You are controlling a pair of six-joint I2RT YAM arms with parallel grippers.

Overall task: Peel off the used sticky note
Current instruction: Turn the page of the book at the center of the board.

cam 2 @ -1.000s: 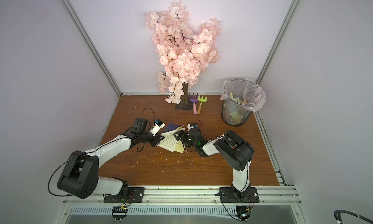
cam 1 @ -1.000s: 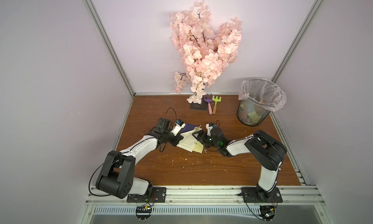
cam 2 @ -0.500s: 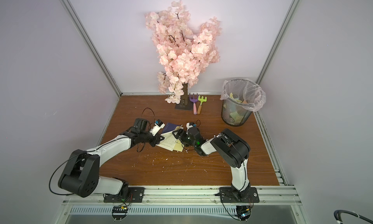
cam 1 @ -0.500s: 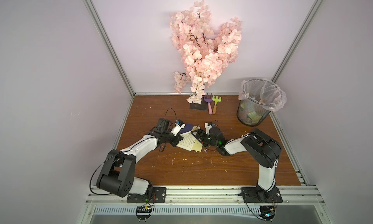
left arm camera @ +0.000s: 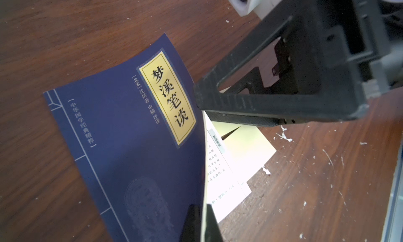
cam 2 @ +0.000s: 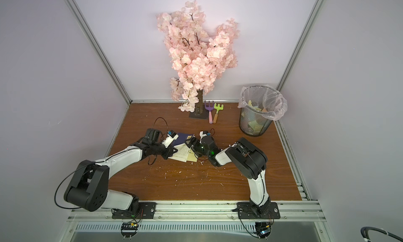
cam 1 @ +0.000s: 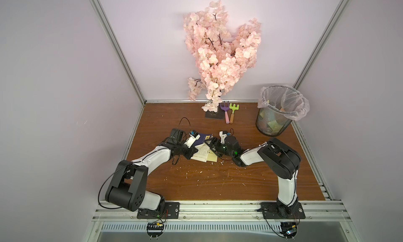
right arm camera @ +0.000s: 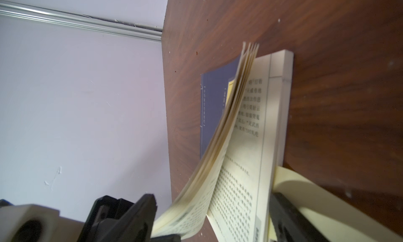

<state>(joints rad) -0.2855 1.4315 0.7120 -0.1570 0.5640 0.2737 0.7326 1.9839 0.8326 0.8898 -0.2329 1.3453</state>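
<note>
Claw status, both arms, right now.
Left claw: closed, pinching the front cover of the dark blue paperback book.
Right claw: open, gripping nothing, straddling the book's lifted pages.

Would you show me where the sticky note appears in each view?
Top view: sticky note at the corner of the pages.
Top view: sticky note, same corner.
Left wrist: sticky note beyond the pages.
Right wrist: sticky note curling under the pages.
Shared landmark: blue cover.

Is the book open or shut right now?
Open: the left tool holds the blue cover and front pages lifted, exposing a printed page.
</note>
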